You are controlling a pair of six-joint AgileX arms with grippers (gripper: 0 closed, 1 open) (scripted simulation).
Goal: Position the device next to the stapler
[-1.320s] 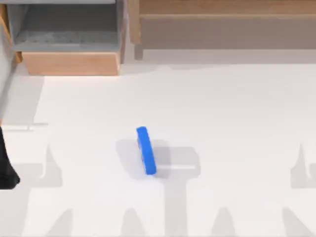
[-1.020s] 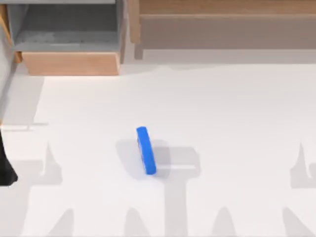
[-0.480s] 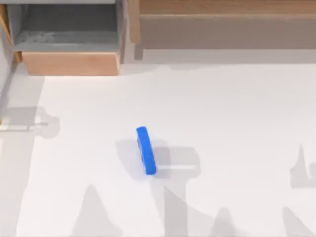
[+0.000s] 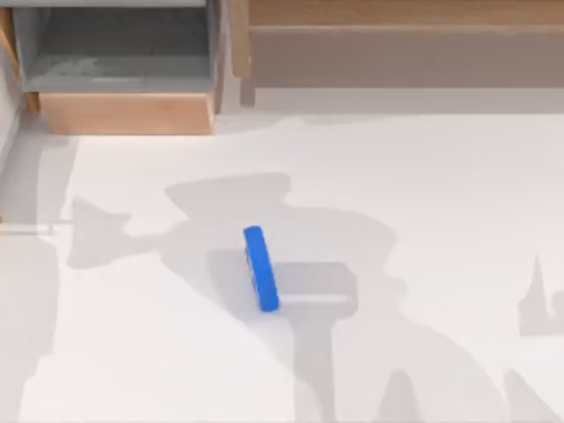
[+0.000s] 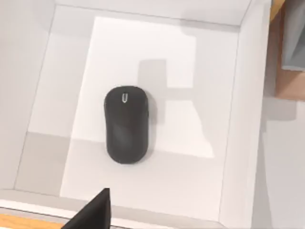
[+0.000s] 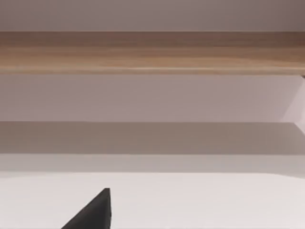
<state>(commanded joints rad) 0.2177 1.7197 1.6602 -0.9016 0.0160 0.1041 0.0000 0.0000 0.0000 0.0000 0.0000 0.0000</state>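
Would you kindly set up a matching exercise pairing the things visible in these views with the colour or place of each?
Things:
1. stapler
2. mouse
3. drawer
4. wooden cabinet

Descriptions:
A. black, lying inside a white compartment
B. blue, standing on edge mid-table
C. white-walled, holding the black device
D. at the table's far left corner, with a grey interior

Pairs: 1-B, 2-A, 3-C, 4-D

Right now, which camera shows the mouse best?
The left wrist view: the black mouse lies whole and unobstructed inside a white tray. The top view shows the blue stapler instead; the right wrist view faces a wooden shelf.
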